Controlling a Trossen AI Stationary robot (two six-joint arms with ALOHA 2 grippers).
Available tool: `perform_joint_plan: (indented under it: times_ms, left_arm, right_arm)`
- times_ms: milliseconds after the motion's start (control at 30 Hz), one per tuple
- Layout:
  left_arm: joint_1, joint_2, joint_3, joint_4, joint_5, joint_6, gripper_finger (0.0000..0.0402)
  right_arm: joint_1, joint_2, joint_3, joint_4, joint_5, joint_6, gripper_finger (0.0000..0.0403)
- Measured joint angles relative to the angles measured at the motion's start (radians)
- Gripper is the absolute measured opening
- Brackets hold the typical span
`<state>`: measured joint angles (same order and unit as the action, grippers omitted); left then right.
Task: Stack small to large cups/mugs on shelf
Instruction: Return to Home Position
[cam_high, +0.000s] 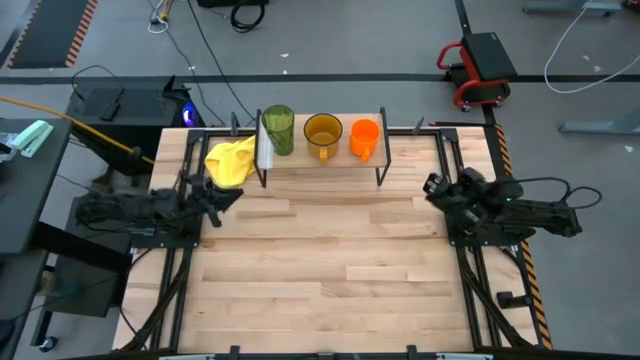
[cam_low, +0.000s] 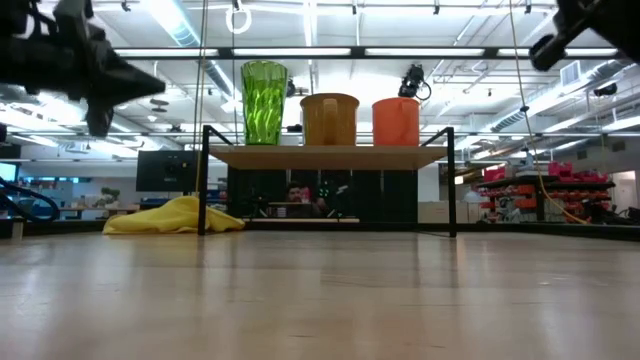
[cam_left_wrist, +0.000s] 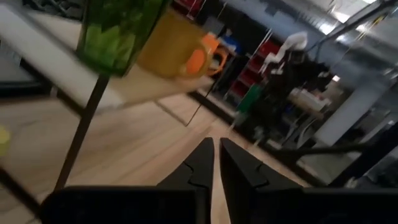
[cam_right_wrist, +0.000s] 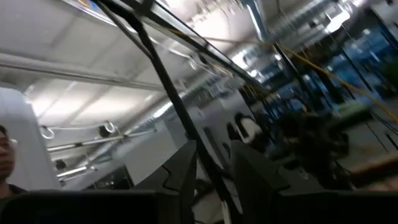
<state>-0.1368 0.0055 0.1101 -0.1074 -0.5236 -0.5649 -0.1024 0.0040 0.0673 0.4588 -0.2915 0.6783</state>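
Three cups in a row on the shelf (cam_high: 300, 160) at the middle of the table's (cam_high: 320, 270) far edge; one arm at each side edge.

Bare wood lies open from the shelf to the near edge and between the arms; the left gripper (cam_high: 222, 200) sits by the left edge, clenched almost closed on nothing; the right gripper (cam_high: 437, 188) sits by the right edge, slightly parted, empty; a yellow cloth (cam_high: 230, 160) lies just beside the shelf's left legs; left to right stand the green tumbler (cam_high: 278, 130), yellow mug (cam_high: 323, 133) and orange mug (cam_high: 364, 138), all upright, mouths up, long axes vertical.
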Motion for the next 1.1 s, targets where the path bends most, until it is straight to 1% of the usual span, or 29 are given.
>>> perform_joint_plan:
  times_ms: [133, 267, 500, 567, 667, 767, 900, 1000, 1100]
  left_arm:
    - [0.000, 0.002, -0.046, 0.013, 0.001, 0.001, 0.0036]
    - [0.000, 0.018, -0.041, 0.004, 0.005, 0.034, 0.0032]
    - [0.000, 0.019, -0.039, 0.033, 0.006, 0.031, 0.0031]
    - [0.000, 0.019, -0.039, 0.075, 0.039, 0.089, 0.0034]
    - [0.000, 0.019, -0.039, 0.188, 0.129, 0.211, 0.0036]
    - [0.000, 0.019, -0.039, 0.245, 0.207, 0.307, 0.0033]
    - [0.000, 0.019, -0.039, 0.210, 0.215, 0.313, 0.0028]
    - [0.000, 0.019, -0.039, 0.201, 0.231, 0.322, 0.0025]
    - [0.000, 0.019, -0.039, 0.192, 0.234, 0.347, 0.0027]
  right_arm:
    - [0.000, 0.000, 0.000, -0.087, 0.010, -0.002, 0.0106]
    - [0.000, 0.000, 0.002, -0.084, 0.010, -0.025, 0.0106]
    - [0.000, 0.000, 0.002, -0.085, 0.010, -0.027, 0.0107]
    - [0.000, 0.000, 0.002, -0.086, 0.010, -0.027, 0.0107]
    - [0.000, 0.000, 0.002, -0.086, 0.010, -0.014, 0.0108]
    - [0.000, 0.000, 0.002, -0.084, 0.010, -0.041, 0.0106]
    - [0.000, 0.000, 0.002, -0.075, 0.002, -0.097, 0.0105]
    - [0.000, 0.000, 0.002, -0.079, -0.037, -0.175, 0.0107]
    - [0.000, 0.000, 0.002, -0.122, -0.080, -0.259, 0.0107]
